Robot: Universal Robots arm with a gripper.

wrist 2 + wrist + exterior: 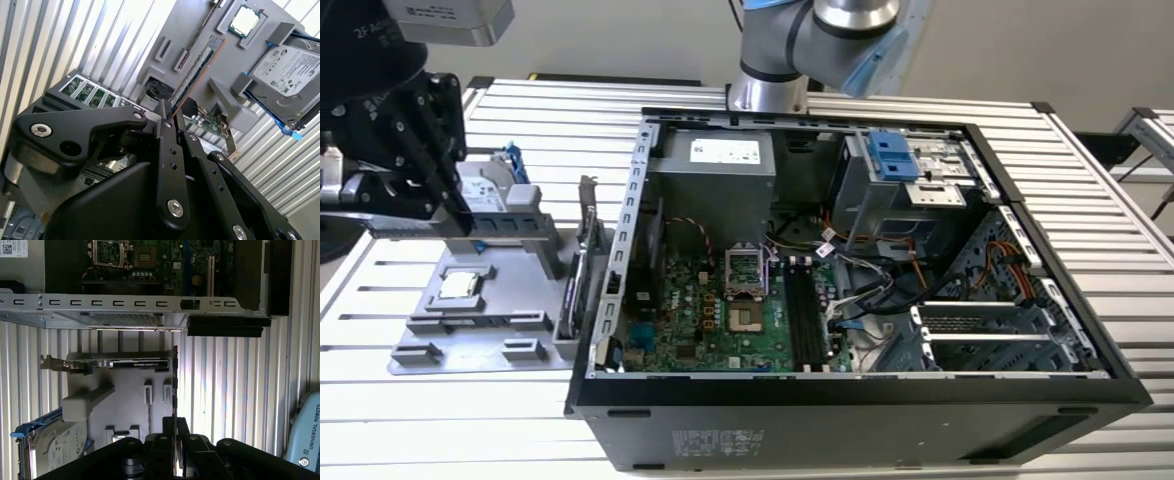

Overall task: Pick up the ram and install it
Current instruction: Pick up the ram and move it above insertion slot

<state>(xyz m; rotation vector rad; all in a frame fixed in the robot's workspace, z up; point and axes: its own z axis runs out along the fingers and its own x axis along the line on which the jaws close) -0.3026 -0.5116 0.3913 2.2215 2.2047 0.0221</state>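
Your gripper (411, 215) sits at nine o'clock in the exterior view, above the grey parts tray (507, 300) on the worktop (400, 420). Its jaws are narrow, pinching the ram (197, 67) edge-on between them.

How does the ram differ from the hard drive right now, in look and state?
The ram is a thin, dark stick seen edge-on; the hard drive is a broad silver box with blue rails. The gripper is shut on the middle of the ram, while the hard drive sits in its holder on the gray tray, apart from the gripper. Both are at the tray, outside the open computer case.
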